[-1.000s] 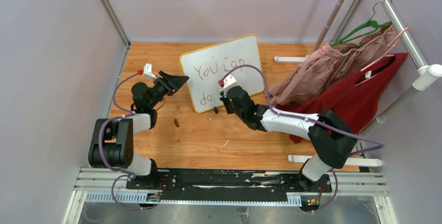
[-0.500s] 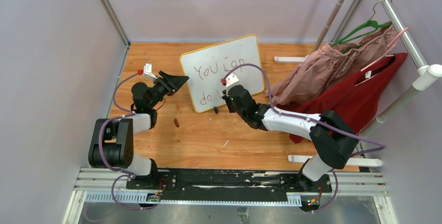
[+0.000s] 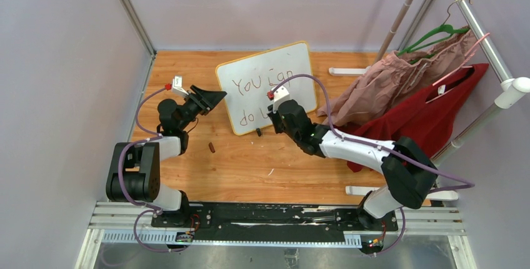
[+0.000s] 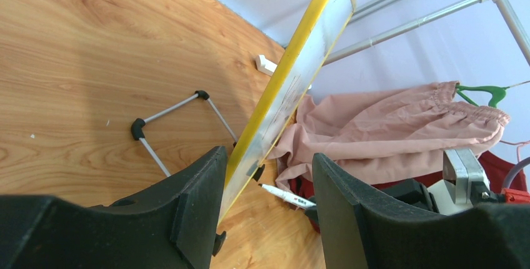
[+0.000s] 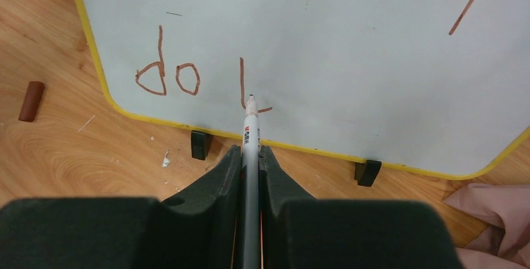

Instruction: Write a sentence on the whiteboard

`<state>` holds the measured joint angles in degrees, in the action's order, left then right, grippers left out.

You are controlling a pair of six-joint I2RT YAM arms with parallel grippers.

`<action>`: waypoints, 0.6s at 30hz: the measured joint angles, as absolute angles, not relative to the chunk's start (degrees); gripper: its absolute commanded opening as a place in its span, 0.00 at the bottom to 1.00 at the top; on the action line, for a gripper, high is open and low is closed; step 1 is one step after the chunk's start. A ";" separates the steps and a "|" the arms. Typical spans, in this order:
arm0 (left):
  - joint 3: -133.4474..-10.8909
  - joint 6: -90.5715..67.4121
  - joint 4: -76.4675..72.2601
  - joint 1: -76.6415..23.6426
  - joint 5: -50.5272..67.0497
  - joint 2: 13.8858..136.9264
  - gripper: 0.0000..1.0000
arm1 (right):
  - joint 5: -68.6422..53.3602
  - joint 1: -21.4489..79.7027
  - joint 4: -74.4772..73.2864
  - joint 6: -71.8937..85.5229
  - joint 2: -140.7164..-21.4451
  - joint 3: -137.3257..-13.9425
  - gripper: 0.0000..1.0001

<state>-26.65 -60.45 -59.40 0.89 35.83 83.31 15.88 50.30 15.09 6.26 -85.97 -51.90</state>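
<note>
The right tool (image 5: 250, 153) is pressed together on a white marker (image 5: 251, 132), pinching its barrel. The marker's dark tip is lifted off the whiteboard (image 5: 350, 62), low in front of its face, by the foot of an L-shaped stroke. That stroke follows "do" in the lower line of the sentence (image 5: 161, 62), written in reddish-brown. Only the bottoms of the upper line's letters show here; the overhead view reads them as "You can".

The board stands tilted back on the wooden tabletop (image 5: 94, 150), near its far middle, on two black feet (image 5: 200, 144). A small brown cap (image 5: 30, 101) lies just off its lower left corner.

The left tool (image 4: 269, 156) is spread wide, its fingers on either side of the board's yellow edge; whether they touch it I cannot tell. Only this view shows the wire stand (image 4: 169, 109) behind the board, and beyond it a pink garment (image 4: 400, 125).
</note>
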 measured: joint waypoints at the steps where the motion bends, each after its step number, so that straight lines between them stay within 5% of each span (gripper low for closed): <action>1: -26.65 -60.45 -59.40 0.89 35.83 83.31 0.58 | 15.42 50.50 15.05 6.28 -86.00 -51.92 0.00; 18: -26.65 -60.45 -59.40 0.89 35.86 83.31 0.58 | 13.21 51.40 14.98 6.46 -89.12 -55.09 0.00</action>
